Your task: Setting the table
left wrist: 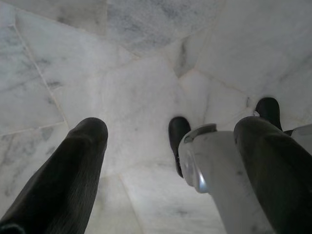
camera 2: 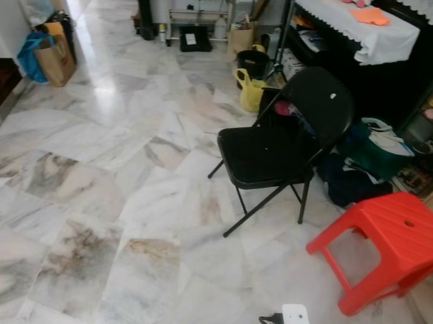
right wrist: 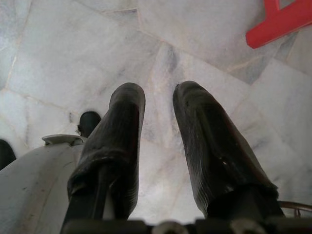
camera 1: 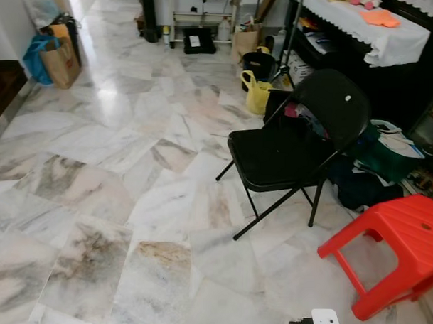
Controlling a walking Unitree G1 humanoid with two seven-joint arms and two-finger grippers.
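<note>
From the head views, you face a marble floor [camera 1: 130, 201] with a black folding chair [camera 1: 295, 147] and a red stool [camera 1: 398, 246] beside it; the cloth-covered table [camera 1: 377, 32] stands well beyond, so nothing is carried yet. Your left wrist view shows the left claw [left wrist: 170, 161] hanging, fingers wide apart, empty. In the right wrist view, the right claw [right wrist: 158, 141] hangs slightly parted, holding nothing.
</note>
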